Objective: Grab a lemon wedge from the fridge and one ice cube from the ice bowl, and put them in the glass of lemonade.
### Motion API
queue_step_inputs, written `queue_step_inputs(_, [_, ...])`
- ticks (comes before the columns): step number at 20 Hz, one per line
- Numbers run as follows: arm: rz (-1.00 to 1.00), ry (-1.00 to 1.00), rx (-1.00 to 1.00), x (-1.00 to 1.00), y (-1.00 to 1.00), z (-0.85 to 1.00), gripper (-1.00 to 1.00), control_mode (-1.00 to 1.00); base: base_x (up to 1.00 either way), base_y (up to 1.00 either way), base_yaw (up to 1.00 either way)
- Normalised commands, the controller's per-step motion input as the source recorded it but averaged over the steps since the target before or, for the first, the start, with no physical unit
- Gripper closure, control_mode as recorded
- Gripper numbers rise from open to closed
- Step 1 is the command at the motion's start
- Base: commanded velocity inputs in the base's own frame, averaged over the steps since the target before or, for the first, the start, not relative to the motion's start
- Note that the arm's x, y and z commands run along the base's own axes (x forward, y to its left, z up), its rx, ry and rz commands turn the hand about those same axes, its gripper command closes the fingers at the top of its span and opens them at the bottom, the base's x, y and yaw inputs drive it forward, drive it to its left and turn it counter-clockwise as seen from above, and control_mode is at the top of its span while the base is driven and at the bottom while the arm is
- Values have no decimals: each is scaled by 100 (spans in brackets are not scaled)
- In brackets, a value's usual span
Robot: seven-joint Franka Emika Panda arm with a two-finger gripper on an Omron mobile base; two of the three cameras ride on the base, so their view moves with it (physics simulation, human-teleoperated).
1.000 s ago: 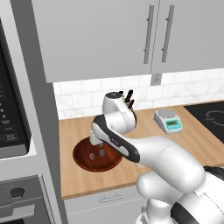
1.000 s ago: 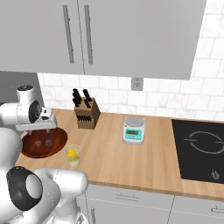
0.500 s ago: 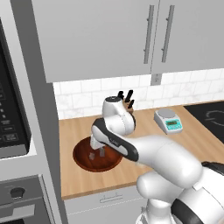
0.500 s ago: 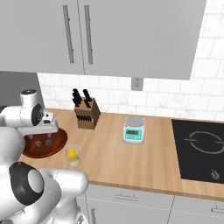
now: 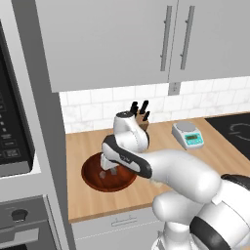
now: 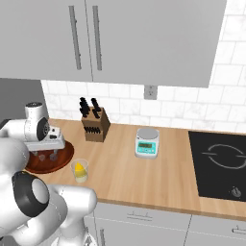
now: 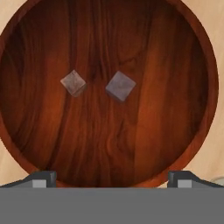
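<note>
Over left end of surface, claw (image 7: 112, 177) had dropped toward ice bowl (image 7: 192, 65), fingers spread, empty; two ice cubes (image 7: 120, 86) below. Lemon wedge (image 6: 78, 167) already in glass of lemonade (image 6: 79, 171); ice pickup next.

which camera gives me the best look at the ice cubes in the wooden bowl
The hand view: it looks straight down into the ice bowl, so both ice cubes, one and the other, show apart on the wood. In the left base view the open hand hangs above the bowl in front of them. In the right base view the arm covers much of the bowl.
</note>
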Motion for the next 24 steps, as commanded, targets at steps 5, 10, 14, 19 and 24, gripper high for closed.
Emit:
queue_step_inputs(5, [0, -1, 0, 19, 1, -2, -100, -100, 0, 0, 0])
queue_step_inputs(10, [0, 1, 0, 41, 0, 0, -100, -100, 0, 0, 0])
queue_step_inputs(14, [-2, 11, -1, 61, 13, -13, -100, -100, 0, 0, 0])
queue_step_inputs(19, [-2, 2, 0, 18, 9, -11, -100, -100, 0, 0, 0])
queue_step_inputs(24, [0, 0, 0, 5, 2, -28, -100, -100, 0, 0, 0])
